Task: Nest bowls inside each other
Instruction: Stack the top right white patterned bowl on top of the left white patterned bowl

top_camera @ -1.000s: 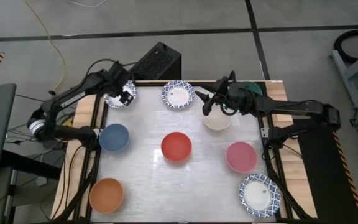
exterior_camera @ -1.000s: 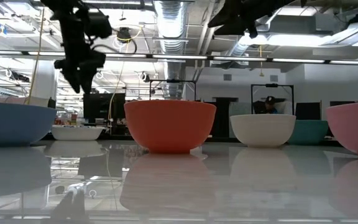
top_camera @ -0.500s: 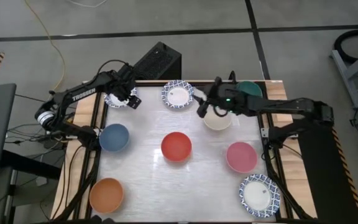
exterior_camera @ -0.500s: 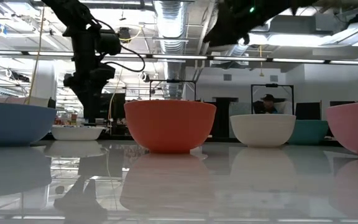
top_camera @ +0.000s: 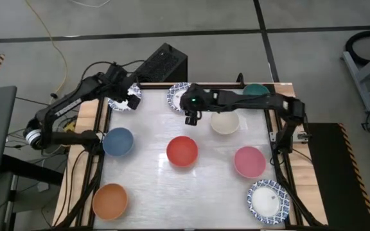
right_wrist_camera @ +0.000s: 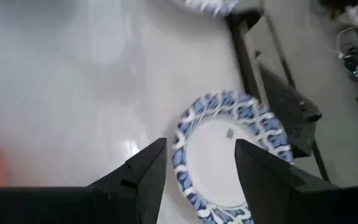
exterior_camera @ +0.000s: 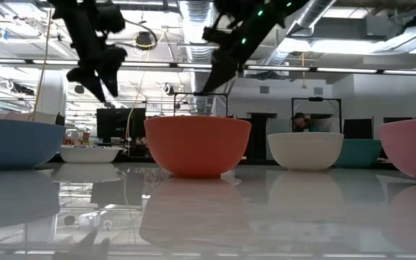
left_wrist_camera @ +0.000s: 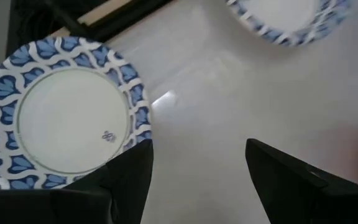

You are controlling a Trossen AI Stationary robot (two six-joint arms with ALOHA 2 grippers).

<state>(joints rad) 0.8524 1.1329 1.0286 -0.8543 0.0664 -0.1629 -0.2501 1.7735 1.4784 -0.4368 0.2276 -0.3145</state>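
Left hand (top_camera: pixel 132 97) spread, hovering over the patterned bowl (top_camera: pixel 117 101) at the table's (top_camera: pixel 146 192) far-left corner. Right hand (top_camera: pixel 191 117) spread, above the second patterned bowl (top_camera: pixel 180 96) at the far edge. Open room between red bowl (top_camera: pixel 182 151) and orange bowl (top_camera: pixel 110 200).

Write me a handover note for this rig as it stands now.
Left gripper: open, empty, above the far-left patterned bowl.
Right gripper: open, empty, above the far-middle patterned bowl.
Other bowls sit apart on the table: cream, teal, blue, red, pink, orange, third patterned.
Done: nothing nested.
Left: all nesting.
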